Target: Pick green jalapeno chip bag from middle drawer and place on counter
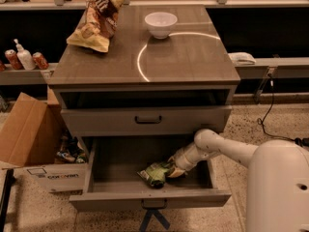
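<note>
The green jalapeno chip bag [155, 174], small, crumpled, green and white, lies on the floor of the open middle drawer [149, 199], near its centre. My gripper [173, 170] reaches down into the drawer from the right on the white arm [217, 149] and is against the bag's right end. The counter [188, 57], marked with a thin bright arc, is the cabinet's top above.
A brown-and-yellow chip bag [96, 23] lies at the counter's back left and a white bowl [161, 24] at its back middle. A shut shallower drawer [147, 120] sits above the open one. A cardboard box [34, 149] stands on the floor at the left. My white upper arm is at the right.
</note>
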`<state>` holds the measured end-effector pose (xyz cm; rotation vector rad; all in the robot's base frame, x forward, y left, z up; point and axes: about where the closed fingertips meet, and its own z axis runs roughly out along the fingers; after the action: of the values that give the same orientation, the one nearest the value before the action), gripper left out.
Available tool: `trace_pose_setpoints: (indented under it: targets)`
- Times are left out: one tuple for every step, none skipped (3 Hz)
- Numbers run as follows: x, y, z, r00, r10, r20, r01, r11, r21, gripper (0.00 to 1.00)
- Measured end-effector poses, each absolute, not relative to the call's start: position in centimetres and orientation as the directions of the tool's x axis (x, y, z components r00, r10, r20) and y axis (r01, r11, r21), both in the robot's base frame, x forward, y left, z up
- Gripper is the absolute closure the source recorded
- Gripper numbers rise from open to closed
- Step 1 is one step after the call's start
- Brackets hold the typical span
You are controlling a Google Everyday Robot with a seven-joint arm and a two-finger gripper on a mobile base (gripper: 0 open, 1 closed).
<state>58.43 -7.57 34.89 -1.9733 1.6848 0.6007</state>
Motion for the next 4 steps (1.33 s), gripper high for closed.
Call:
trace_pose_setpoints:
  targets:
    - [58.4,-7.6,34.9,0.149,-0.781,-0.607,-0.989,-0.132,-0.072,1.00]
    - [56.8,-7.2,36.6,0.194,-0.780,-0.595,-0.981,-0.152,-0.121,1.00]
    - [53.5,-6.8,42.1,0.312,-0.779,-0.544,-0.946,-0.201,-0.255,1.00]
    - [51.4,-6.7,44.6,0.366,-0.774,-0.517,-0.923,-0.232,-0.307,1.00]
